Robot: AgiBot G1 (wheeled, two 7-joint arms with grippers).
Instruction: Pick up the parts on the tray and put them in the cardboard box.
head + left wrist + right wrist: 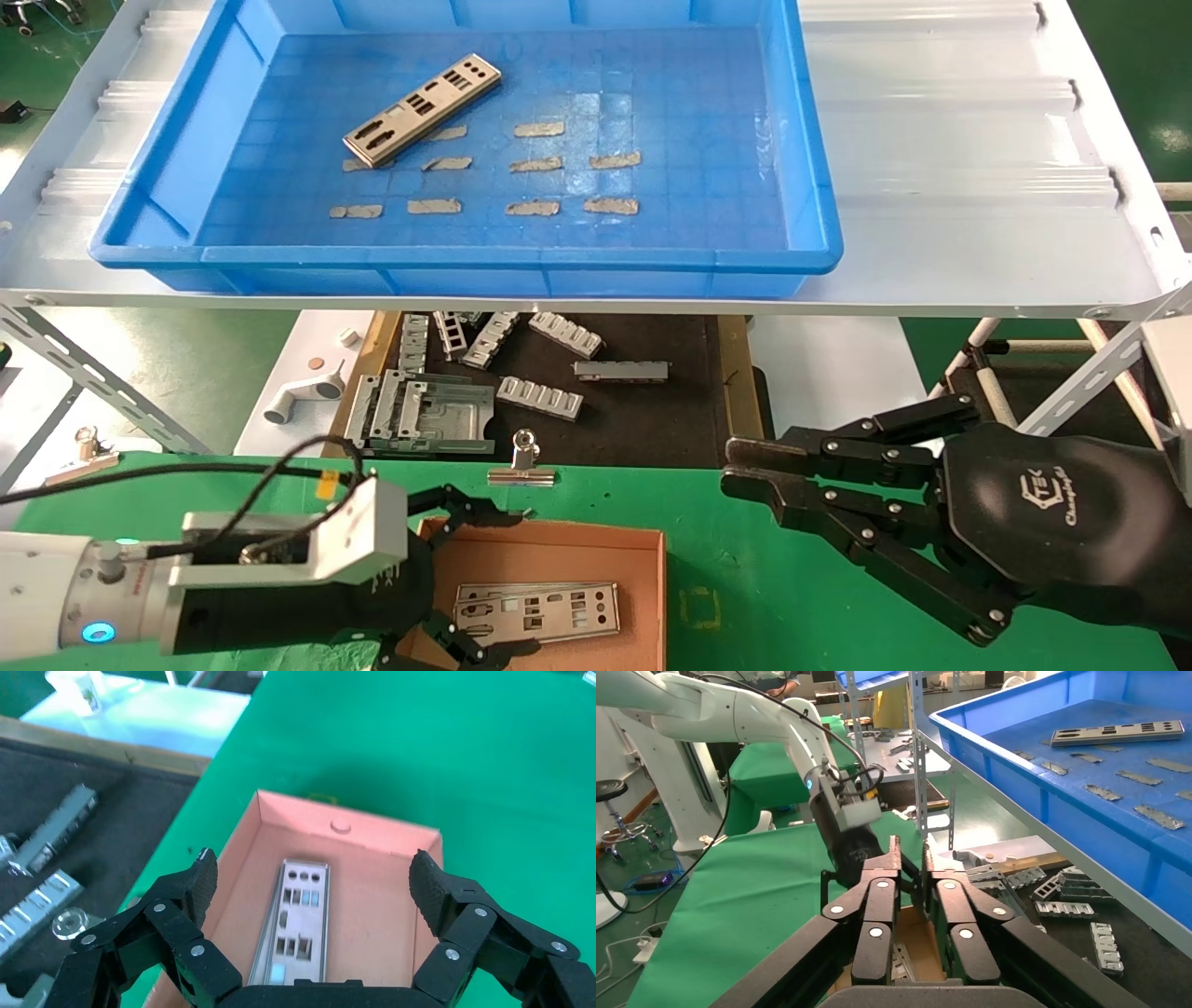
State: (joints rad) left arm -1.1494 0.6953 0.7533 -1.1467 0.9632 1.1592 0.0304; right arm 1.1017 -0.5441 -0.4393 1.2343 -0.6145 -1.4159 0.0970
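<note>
Silver plates lie flat in the cardboard box (643, 559) near the front edge of the green table, at least one part (537, 611) with another edge showing under it, while one more plate (421, 110) waits toward the far left corner of the blue tray (819, 233) on the shelf above; so I judge the job partly done, one pick left. My left gripper (466, 596) hangs over the box's left end, jaws spread wide and empty. My right gripper (745, 477) sits idle, just right of the box, fingers pressed together.
</note>
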